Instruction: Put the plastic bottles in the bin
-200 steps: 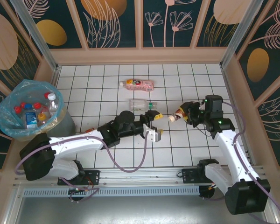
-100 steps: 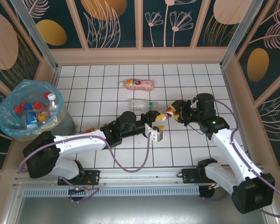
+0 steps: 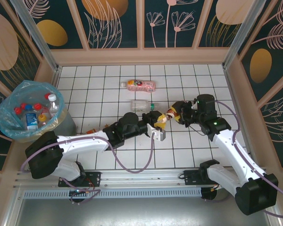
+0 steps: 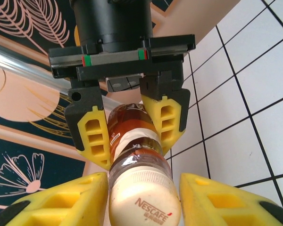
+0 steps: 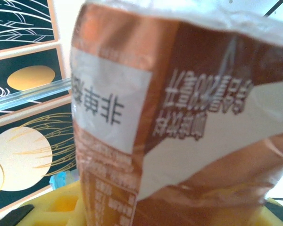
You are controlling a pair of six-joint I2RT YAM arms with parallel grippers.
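A brown-labelled plastic bottle [image 3: 171, 114] with a cream cap [image 4: 144, 202] hangs above the tiles at centre right. My right gripper [image 3: 180, 114] is shut on its body, which the left wrist view shows between that gripper's [image 4: 134, 153] yellow fingers. My left gripper [image 3: 159, 124] straddles the cap end. It [image 4: 142, 183] stands open, with the left pad against the cap and a small gap at the right pad. The label [image 5: 179, 117] sits close to the right wrist camera, above a yellow finger [image 5: 61, 207]. The bin [image 3: 66, 125], lined in blue, stands far left.
A pink-labelled bottle [image 3: 139, 85] lies on the far tiles. A clear bottle [image 3: 142, 104] with a green cap lies just behind my left gripper. Several bottles [image 3: 35, 112] fill the bin. Wooden walls close in the tiled floor on three sides.
My right gripper carried the brown bottle leftward until its cap sat between my left fingers. The left jaws have narrowed round the cap.
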